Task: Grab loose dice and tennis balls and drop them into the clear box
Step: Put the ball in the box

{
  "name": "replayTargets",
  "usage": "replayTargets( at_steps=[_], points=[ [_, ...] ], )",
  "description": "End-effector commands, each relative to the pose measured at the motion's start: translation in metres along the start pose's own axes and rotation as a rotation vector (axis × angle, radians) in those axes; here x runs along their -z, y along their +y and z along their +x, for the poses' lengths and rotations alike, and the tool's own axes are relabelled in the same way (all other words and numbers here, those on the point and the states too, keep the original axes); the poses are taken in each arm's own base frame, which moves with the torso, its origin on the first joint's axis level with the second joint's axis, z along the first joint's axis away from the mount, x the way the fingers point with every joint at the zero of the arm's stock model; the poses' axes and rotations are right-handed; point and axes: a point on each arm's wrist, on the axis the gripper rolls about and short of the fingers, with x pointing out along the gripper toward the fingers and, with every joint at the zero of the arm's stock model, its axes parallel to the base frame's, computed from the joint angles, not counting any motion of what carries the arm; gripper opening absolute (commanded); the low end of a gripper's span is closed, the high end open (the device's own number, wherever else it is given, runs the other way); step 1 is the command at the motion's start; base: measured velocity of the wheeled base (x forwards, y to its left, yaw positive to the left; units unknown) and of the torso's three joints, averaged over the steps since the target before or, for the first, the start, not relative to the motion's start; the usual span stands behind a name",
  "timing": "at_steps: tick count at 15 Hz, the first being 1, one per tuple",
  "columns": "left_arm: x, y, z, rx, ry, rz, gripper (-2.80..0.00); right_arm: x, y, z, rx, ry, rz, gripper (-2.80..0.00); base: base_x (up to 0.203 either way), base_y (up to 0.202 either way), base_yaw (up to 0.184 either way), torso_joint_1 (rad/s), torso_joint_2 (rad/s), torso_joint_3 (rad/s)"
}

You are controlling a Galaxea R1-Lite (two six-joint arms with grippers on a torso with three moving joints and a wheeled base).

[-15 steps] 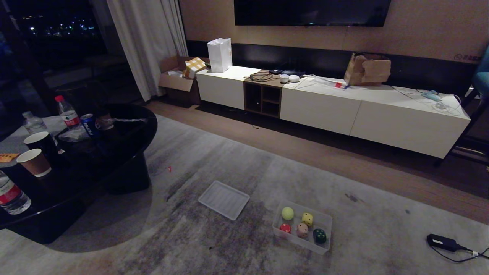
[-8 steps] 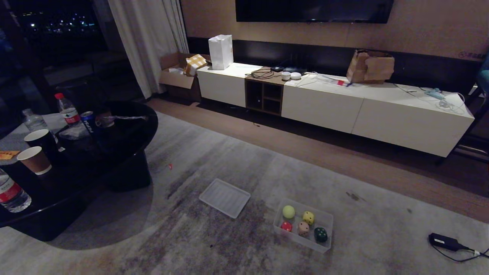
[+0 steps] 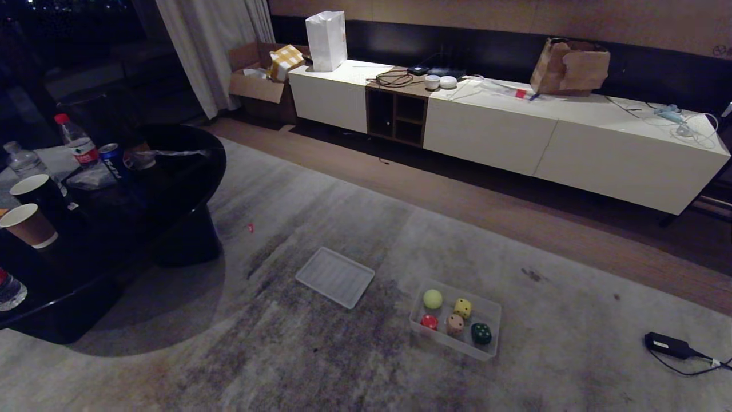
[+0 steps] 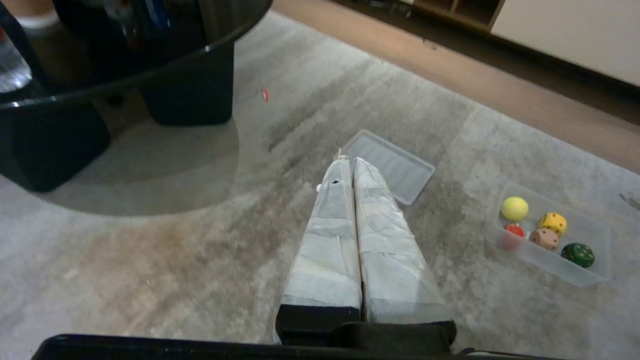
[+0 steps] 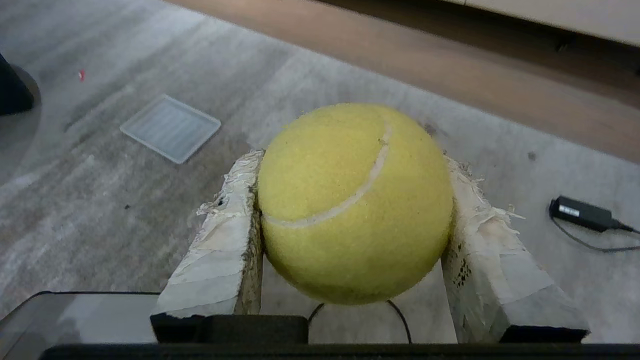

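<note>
Over the grey rug (image 3: 320, 355), the right gripper (image 5: 350, 165) clamps 1 tennis ball (image 5: 355, 200) between its 2 fingers, the left gripper (image 4: 348, 162) pressed closed and empty.

I see the clear box (image 3: 492, 312) on the carpet at five o'clock holding four dice (image 3: 462, 307) and one tennis ball (image 3: 432, 298); another tennis ball (image 5: 354, 202) sits clamped mid-air.

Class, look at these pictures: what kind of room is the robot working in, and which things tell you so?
Probably a hotel or living room: long white low cabinet, round black coffee table, grey patterned carpet.
</note>
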Motion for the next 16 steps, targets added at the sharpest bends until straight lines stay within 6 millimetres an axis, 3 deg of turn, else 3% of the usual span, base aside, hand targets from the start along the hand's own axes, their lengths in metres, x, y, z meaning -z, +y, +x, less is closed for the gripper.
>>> replayTargets(
  at_steps=[1, 16],
  points=[
    [0.0003, 0.0, 0.0002, -0.001, 0.003, -0.003, -2.8, 0.0, 0.0, 0.0001, -0.001, 0.002, 0.0, -2.8, 0.0, 0.0, 0.0, 0.002, 0.0, -0.196],
    [0.0005, -0.0001, 0.0002, 0.006, 0.005, 0.025, -2.8, 0.0, 0.0, 0.0001, -0.001, 0.002, 0.0, -2.8, 0.0, 0.0, 0.0, 0.001, 0.0, -0.198]
  ],
)
